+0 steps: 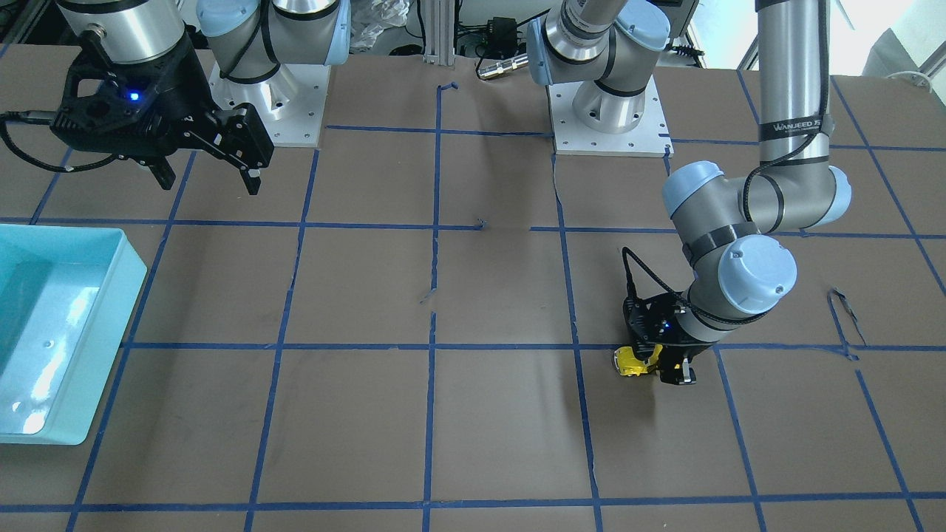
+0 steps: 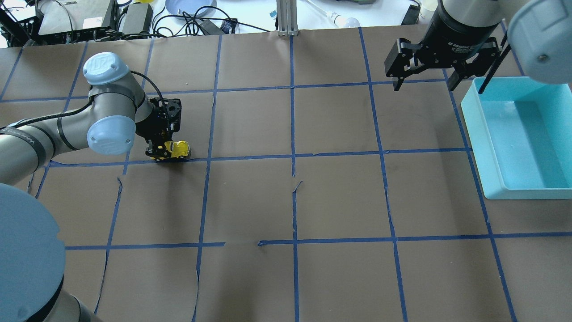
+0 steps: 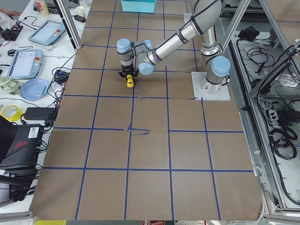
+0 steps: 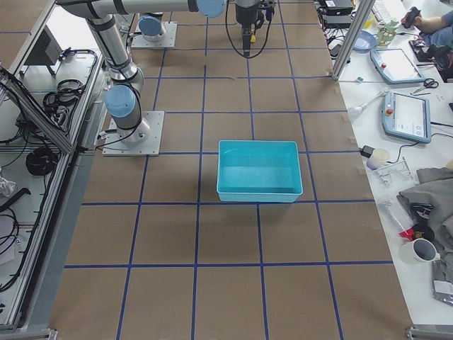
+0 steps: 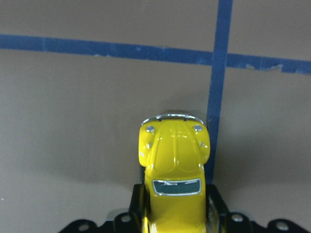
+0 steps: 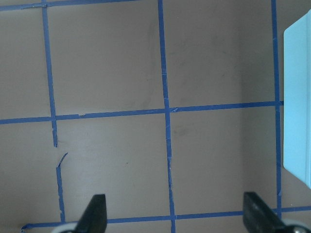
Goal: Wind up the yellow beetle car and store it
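Note:
The yellow beetle car point(image 2: 178, 149) is gripped at its rear by my left gripper point(image 2: 161, 152), with its nose sticking out toward the table's middle. It sits low on the brown table beside a blue tape line. In the left wrist view the car point(image 5: 173, 155) points away from the camera, between the two black fingers point(image 5: 138, 201). The car point(image 1: 630, 362) and the left gripper point(image 1: 661, 367) also show in the front view. I cannot tell whether the wheels touch the table. My right gripper point(image 2: 423, 86) hangs open and empty above the table, next to the bin's far corner.
A light-blue open bin point(image 2: 471, 117) stands at the table's right side, and it also shows in the front view point(image 1: 133, 275). It looks empty. Blue tape lines grid the brown table point(image 2: 339, 197). Cables and devices lie beyond the far edge.

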`<action>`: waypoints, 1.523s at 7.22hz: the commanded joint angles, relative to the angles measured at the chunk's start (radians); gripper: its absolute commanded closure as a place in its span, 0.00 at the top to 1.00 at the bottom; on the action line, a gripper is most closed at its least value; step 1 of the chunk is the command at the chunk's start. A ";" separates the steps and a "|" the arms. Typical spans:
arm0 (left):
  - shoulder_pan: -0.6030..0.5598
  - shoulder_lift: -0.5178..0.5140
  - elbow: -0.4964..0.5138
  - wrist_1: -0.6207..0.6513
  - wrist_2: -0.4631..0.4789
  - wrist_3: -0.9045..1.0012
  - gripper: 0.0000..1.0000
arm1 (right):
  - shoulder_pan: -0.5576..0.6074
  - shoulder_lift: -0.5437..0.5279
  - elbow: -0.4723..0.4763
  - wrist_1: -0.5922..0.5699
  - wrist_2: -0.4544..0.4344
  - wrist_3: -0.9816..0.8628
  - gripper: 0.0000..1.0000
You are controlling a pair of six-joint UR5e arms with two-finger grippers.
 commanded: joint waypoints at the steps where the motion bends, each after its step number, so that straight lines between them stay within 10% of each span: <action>1: 0.048 -0.001 -0.002 0.000 -0.003 0.086 0.37 | 0.000 0.000 0.000 0.000 0.000 0.000 1.00; 11: 0.123 -0.005 -0.004 0.006 -0.012 0.227 0.36 | 0.000 0.000 0.000 0.000 0.000 0.000 1.00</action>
